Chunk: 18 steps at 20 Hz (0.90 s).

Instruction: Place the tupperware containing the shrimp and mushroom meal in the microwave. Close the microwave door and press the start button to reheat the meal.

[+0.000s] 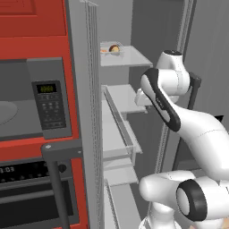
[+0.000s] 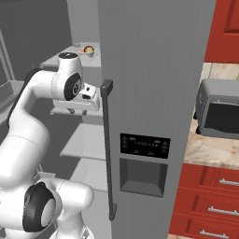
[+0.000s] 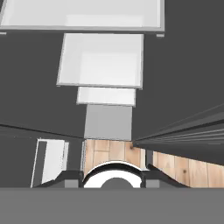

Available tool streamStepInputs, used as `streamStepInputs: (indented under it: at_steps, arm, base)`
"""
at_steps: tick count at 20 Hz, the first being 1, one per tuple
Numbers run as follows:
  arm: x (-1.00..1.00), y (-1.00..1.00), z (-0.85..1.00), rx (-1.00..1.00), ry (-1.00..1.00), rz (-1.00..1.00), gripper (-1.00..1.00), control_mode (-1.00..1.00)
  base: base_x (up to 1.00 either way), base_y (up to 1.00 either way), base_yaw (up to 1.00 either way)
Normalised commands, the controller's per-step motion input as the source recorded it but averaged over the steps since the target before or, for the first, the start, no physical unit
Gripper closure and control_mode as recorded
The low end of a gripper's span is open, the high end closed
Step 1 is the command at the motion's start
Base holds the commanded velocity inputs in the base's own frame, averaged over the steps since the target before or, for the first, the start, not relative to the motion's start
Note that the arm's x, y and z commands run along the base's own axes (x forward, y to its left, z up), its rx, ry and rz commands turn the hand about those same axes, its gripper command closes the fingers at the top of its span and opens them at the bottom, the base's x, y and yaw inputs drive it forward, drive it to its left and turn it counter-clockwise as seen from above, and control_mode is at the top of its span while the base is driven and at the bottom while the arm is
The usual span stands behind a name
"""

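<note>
The tupperware (image 1: 112, 48) (image 2: 87, 49) rests on the top shelf inside the open fridge, with the orange and brown shrimp and mushroom meal (image 1: 114, 48) in it. My gripper (image 2: 78, 111) (image 3: 109, 178) hangs below and in front of that shelf, pointing down at the lower shelves and the floor. Its fingertips (image 3: 65, 177) stand apart and open with nothing between them. The microwave (image 1: 27, 98) sits in the red cabinetry at the left, its cavity open to view, beside its keypad panel (image 1: 50, 107). The microwave door is out of view, and the start button is too small to tell.
The opened fridge door (image 1: 85, 112) stands edge-on between microwave and fridge, its dark handle (image 1: 58, 188) low. White shelves (image 1: 125, 96) and drawers (image 3: 103, 59) lie under my hand. The shut fridge door (image 2: 154, 93) has a dispenser. An oven (image 1: 31, 197) sits below the microwave; a toaster oven (image 2: 219, 109) stands on the counter.
</note>
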Motion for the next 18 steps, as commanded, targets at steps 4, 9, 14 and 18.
streamStepInputs:
  at_steps: [4,9,14,18]
  arm:
    - [-0.01,-0.02,-0.01,0.0,-0.02,0.0,-1.0,-1.0]
    - [0.0,0.04,0.01,0.0,-0.16,0.0,-1.0,-1.0]
    - [0.0,0.01,0.23,0.01,-0.35,0.0,-1.0,-1.0]
    - [0.0,0.0,0.35,0.04,-0.28,-0.07,-1.0,-1.0]
  base:
    - [0.0,0.0,0.0]
    - [0.0,0.0,0.0]
    - [0.0,0.0,0.0]
    - [0.0,0.0,0.0]
